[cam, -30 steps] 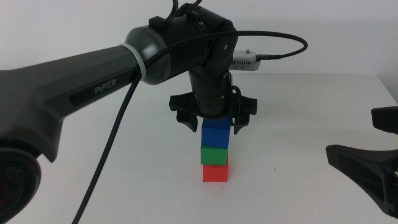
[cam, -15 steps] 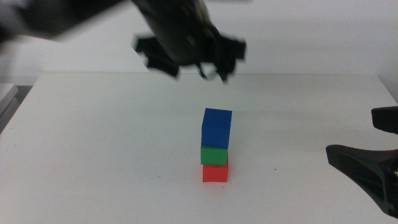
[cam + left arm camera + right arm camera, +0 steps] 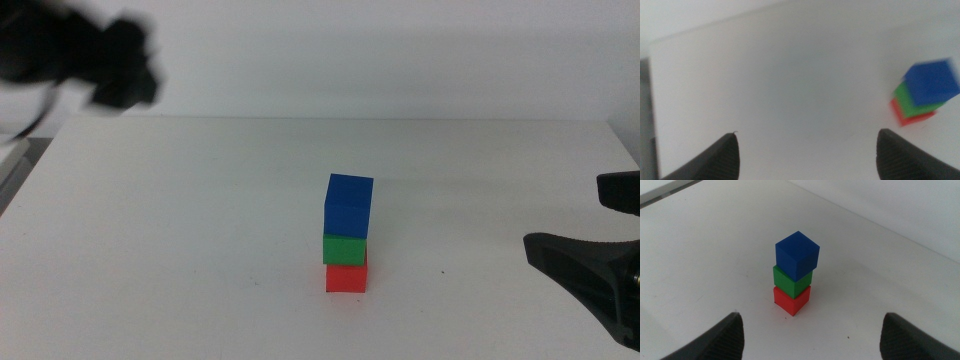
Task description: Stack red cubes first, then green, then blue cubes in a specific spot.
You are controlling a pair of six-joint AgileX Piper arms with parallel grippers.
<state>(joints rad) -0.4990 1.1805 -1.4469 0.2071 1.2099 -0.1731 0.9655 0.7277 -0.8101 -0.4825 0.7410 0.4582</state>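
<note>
Blue cube (image 3: 349,204) on green (image 3: 345,249) on red (image 3: 346,277) — left hand (image 3: 118,75) well apart, blurred, seemingly empty, spread wide.

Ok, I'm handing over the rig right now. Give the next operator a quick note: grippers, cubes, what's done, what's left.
Left gripper: open, empty, up off the table toward its far left corner, clear of the stack.
Right gripper: open, empty, waiting raised at the table's right side, facing the stack.
Stack: red cube on the white table, green cube on it, blue cube on top, sitting slightly twisted but standing free.
Done: all three stacked in order.
Left: seemingly nothing; keep both arms away from the stack.
</note>
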